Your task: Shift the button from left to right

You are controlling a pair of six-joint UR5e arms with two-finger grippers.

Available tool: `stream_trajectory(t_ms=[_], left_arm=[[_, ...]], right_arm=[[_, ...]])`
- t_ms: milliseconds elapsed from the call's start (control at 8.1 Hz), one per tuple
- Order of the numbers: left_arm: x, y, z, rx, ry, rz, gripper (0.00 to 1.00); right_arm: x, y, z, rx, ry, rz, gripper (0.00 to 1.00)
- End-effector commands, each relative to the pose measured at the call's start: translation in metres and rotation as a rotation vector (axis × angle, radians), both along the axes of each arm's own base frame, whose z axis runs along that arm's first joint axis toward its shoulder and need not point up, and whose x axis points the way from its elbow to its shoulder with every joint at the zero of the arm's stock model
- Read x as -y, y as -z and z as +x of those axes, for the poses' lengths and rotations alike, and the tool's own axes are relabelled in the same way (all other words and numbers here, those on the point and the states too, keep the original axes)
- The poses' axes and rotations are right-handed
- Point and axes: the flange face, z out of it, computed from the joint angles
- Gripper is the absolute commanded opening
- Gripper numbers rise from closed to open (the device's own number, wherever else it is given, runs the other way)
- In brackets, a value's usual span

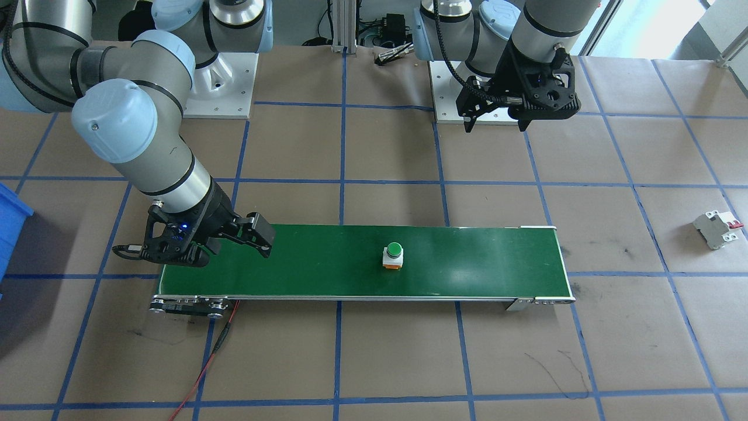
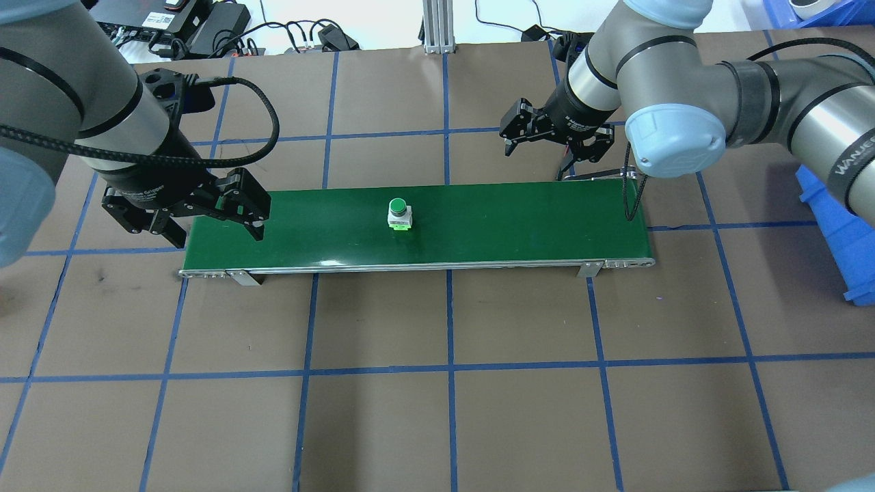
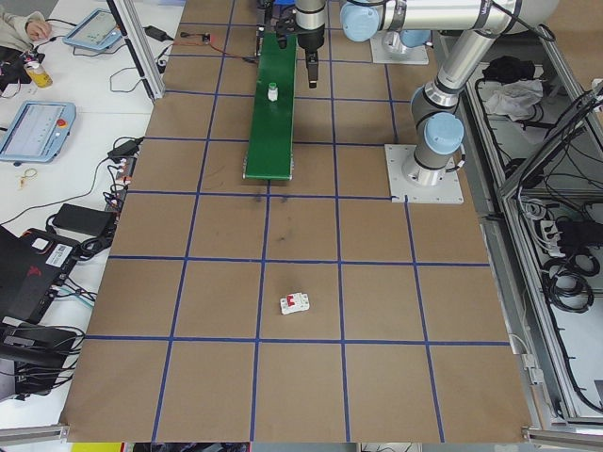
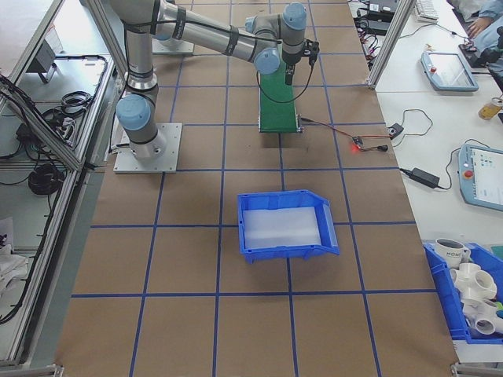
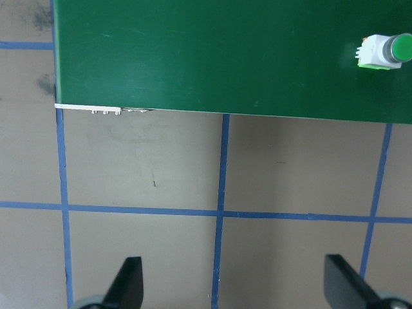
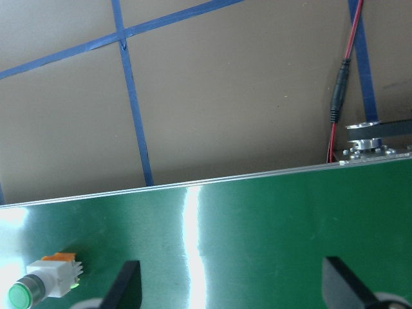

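Note:
The button (image 1: pixel 393 255) has a round green cap and a white body. It stands upright near the middle of the green belt (image 1: pixel 467 263), and nothing touches it. In the overhead view the button (image 2: pixel 398 214) sits slightly left of the centre of the belt (image 2: pixel 513 225). My left gripper (image 2: pixel 217 236) hangs open and empty above the table beside the belt's left half. Its wrist view shows the button (image 5: pixel 383 51) far off at the top right. My right gripper (image 2: pixel 540 157) hovers open and empty over the belt's right end. In the right wrist view the button (image 6: pixel 42 286) lies at the bottom left.
A grey-white circuit breaker (image 1: pixel 717 229) with a red lever lies on the paper-covered table beyond the belt's left end. A blue bin (image 4: pixel 287 224) stands on the right side. A red cable (image 1: pixel 216 345) trails from the belt's motor end.

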Motion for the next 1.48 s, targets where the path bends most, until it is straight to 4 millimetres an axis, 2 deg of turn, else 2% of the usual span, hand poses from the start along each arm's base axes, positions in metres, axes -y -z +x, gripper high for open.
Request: stream_trajectory(t_ms=[0,123,617,864,988,1111,1358], left_arm=[[0.0,-0.002,0.001,-0.002,-0.004,-0.006,1.0],[0.0,-0.004,0.002,0.005,-0.003,-0.008,1.0],[0.0,-0.004,0.001,-0.004,-0.004,-0.01,1.0],[0.0,-0.005,0.001,-0.002,-0.004,-0.012,1.0],[0.0,-0.005,0.002,0.001,-0.004,-0.012,1.0],[0.0,-0.004,0.002,0.005,-0.003,-0.01,1.0],[0.0,-0.003,0.002,0.008,-0.003,-0.007,1.0]], right_arm=[[-0.007,0.0,0.027,0.027,0.021,0.019,1.0],[-0.014,0.002,0.043,0.011,0.004,0.024,1.0],[-0.008,0.007,0.039,-0.072,-0.038,-0.03,1.0],[-0.006,0.015,0.065,-0.083,-0.086,-0.068,1.0],[-0.009,0.026,0.069,-0.091,-0.106,-0.051,1.0],[-0.014,0.038,0.063,-0.154,-0.166,-0.033,1.0],[-0.021,0.056,0.052,-0.25,-0.172,-0.003,1.0]])
